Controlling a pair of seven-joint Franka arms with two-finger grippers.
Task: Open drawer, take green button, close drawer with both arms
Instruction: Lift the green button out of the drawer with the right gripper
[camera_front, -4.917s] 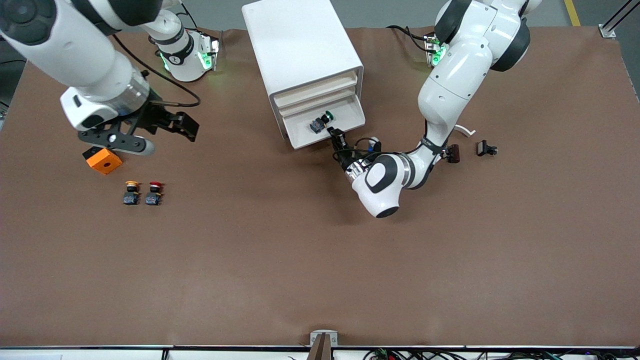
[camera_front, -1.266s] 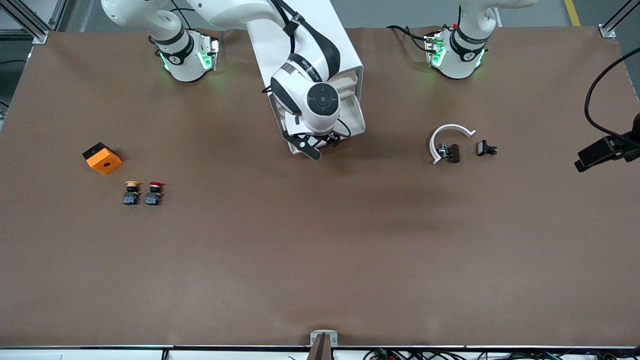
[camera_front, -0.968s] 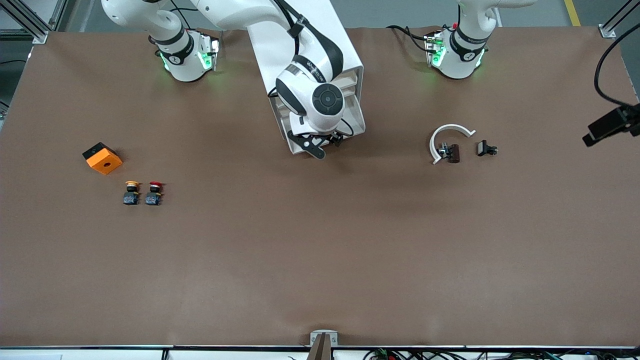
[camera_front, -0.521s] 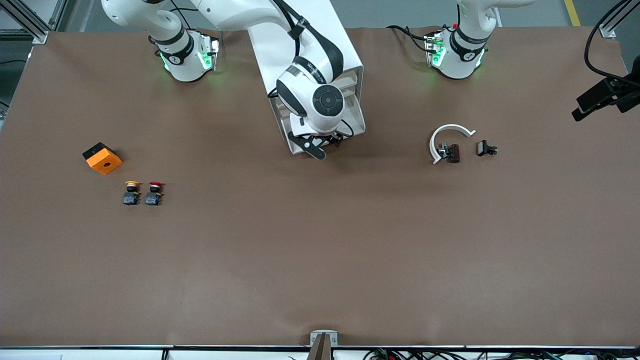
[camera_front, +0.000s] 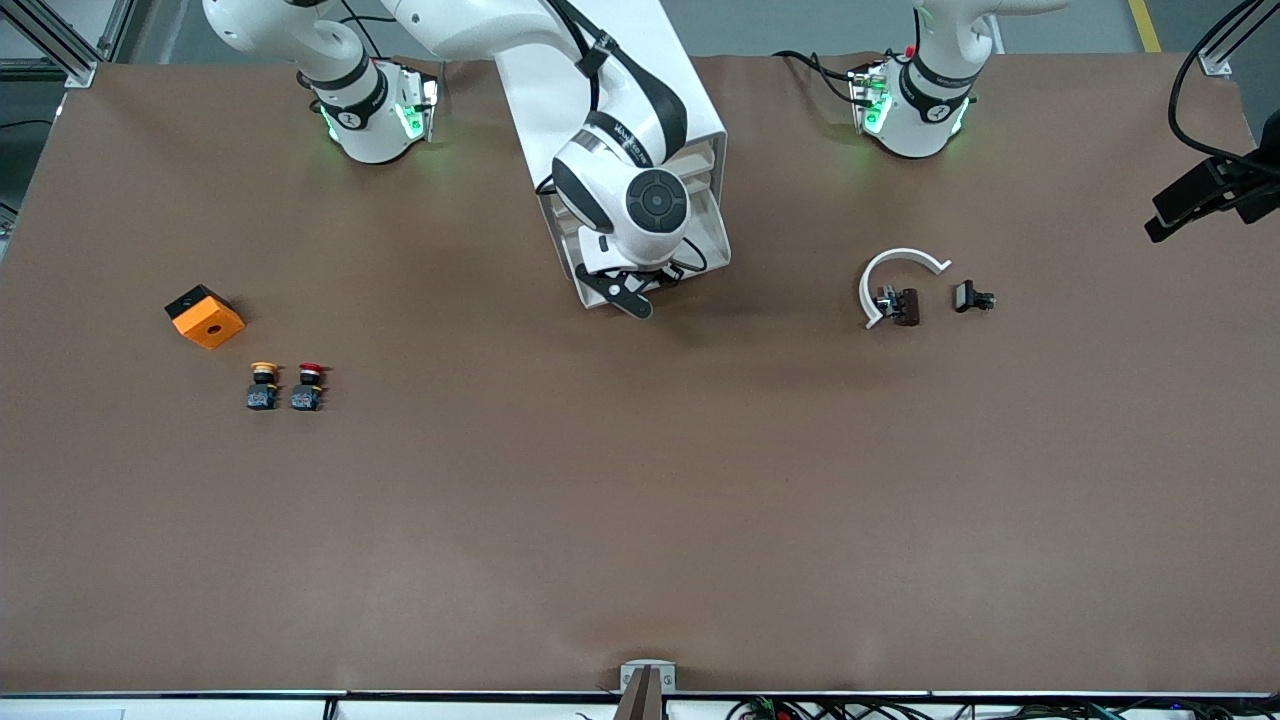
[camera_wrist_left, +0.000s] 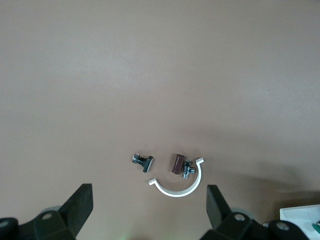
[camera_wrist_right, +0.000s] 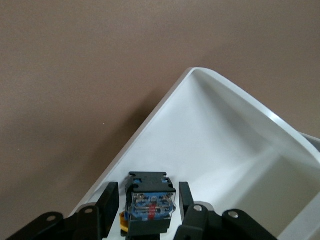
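Right arm comes across the top of the white cabinet and its pincer is down in the pulled-out drawer. The button sits on the drawer floor near the front corner, and the pincer is right around its dark block base. Honestly I cannot tell whether it's clenched on the block or just bracketing it; it looks super close on both sides. The green cap is hidden in the wrist view, and in the front view the arm covers the whole button.

The left pincer is released, spread wide, hanging high over the left arm's end of the surface, just waiting. Below it the left wrist view shows a white curved piece with a small dark brown part touching its inside, and another small black part just beside them.

Toward the right arm's end there's an orange block, and a bit nearer to the front camera the yellow-capped button and red-capped button stand side by side.
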